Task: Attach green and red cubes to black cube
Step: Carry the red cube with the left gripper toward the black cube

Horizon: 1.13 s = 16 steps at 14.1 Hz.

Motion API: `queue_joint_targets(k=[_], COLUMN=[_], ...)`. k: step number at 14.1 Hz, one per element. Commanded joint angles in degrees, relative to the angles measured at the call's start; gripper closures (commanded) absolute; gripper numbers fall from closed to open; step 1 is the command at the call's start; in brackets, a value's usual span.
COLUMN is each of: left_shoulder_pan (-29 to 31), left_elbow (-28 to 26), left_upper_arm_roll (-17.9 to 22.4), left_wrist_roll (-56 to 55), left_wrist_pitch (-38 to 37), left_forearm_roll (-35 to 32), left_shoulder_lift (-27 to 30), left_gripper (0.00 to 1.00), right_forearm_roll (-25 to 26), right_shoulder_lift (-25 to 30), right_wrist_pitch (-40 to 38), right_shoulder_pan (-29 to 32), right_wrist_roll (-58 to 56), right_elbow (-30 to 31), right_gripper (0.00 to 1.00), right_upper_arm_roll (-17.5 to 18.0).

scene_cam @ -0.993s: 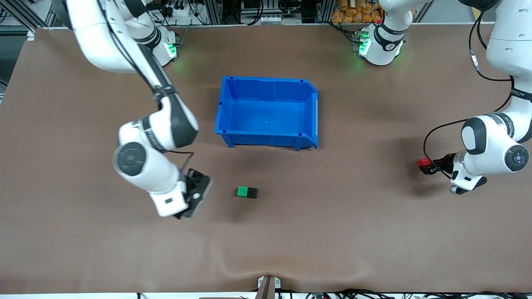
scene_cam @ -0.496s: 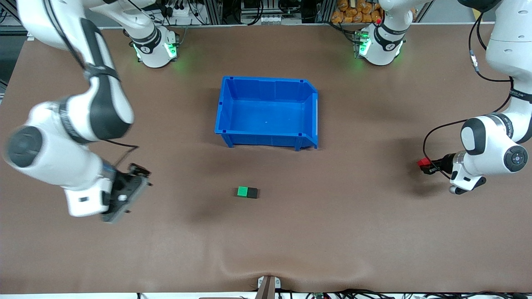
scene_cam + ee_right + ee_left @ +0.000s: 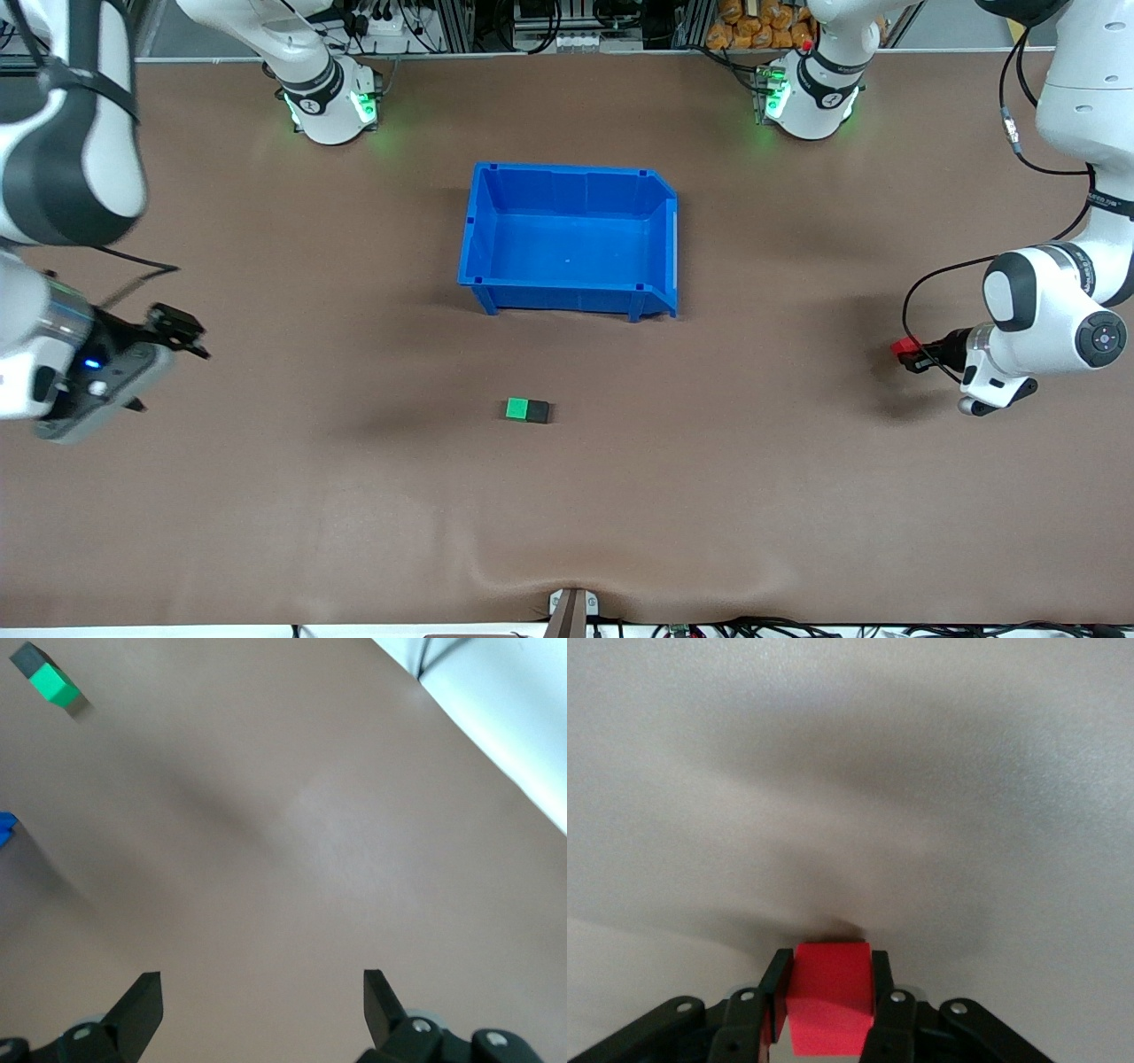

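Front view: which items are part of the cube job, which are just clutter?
Job:
- green cube, touching the black cube
- red cube, held by left gripper
- right gripper, open, toward the right arm's end of the table

Clutter:
- blue bin

Even overhead light floods the bench (image 3: 709, 496), with soft shadows pooling beside the blue bin (image 3: 657, 248) and under both arms. Green lamps glow at the two arm bases. The left wrist view is washed pale and grey with a hazy shadow, and the red cube (image 3: 828, 997) up close looks soft.
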<state>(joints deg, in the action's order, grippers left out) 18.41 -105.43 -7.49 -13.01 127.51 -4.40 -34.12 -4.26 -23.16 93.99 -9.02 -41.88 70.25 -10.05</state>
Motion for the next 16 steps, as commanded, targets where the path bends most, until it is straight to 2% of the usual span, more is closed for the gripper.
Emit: queue_joint_targets(k=[1,3,7,8,13,16], left_shoulder_pan=[-0.30,-1.00,-6.17,-7.58,-13.21,-17.34], left_elbow=[2.76,4.26,6.29,6.73,8.48,11.02], left_upper_arm_roll=[-0.68,-1.21,-1.74,-1.74,-1.74,-1.74], left_wrist_roll=[-4.19,-7.62,-18.60,-21.15,-38.82,-46.81], left_wrist_pitch=[-0.86,-1.21,-1.56,-1.57,-1.57,-1.57], left_forearm_roll=[0.18,0.27,2.63,3.77,7.03,11.85], left_shoulder_lift=[0.10,-0.24,-0.42,-0.51,-0.69,-1.91], left_gripper=[1.00,1.00,1.00,1.00,1.00,1.00], right_forearm_roll=[-0.04,-0.04,0.48,0.66,1.63,1.63], right_shoulder_lift=[3.90,6.53,17.16,18.84,20.70,21.05], right_wrist_pitch=[-3.80,-4.52,2.93,3.73,3.13,2.69], right_shoulder_pan=[2.77,5.58,7.88,7.97,7.97,7.79], right_wrist_roll=[5.82,6.98,11.01,13.38,28.66,33.69], right_elbow=[2.61,5.32,18.93,20.62,21.16,21.16], right_gripper=[0.00,0.00,0.00,0.00,0.00,0.00], right_upper_arm_roll=[-0.23,-0.32,-0.41,-0.50,-0.41,-0.23])
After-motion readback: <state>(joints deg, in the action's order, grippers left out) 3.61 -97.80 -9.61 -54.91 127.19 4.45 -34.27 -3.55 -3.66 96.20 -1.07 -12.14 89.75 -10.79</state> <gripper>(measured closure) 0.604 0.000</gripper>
